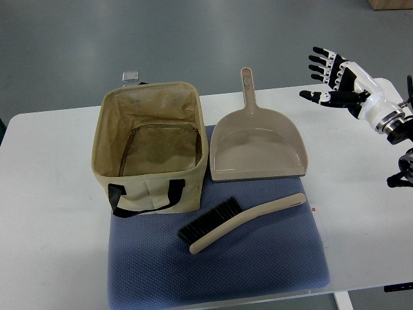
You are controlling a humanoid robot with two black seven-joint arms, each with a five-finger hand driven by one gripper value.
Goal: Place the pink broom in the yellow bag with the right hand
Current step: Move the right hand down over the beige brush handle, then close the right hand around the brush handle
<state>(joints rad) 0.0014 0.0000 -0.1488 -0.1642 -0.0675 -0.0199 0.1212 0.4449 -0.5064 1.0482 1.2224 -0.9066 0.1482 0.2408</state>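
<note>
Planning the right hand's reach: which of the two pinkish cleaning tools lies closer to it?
The dustpan, on the table's far side beside the bag. The brush lies nearer the camera on the blue mat, farther from the right hand.

Matt cloth bag (150, 155), smooth plastic dustpan (258, 145), textured fabric mat (258, 258)

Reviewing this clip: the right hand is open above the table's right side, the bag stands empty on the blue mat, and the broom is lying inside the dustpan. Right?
Not quite. The top view shows the broom on the blue mat, in front of the dustpan, not inside it. The open right hand and empty bag are as stated.
</note>
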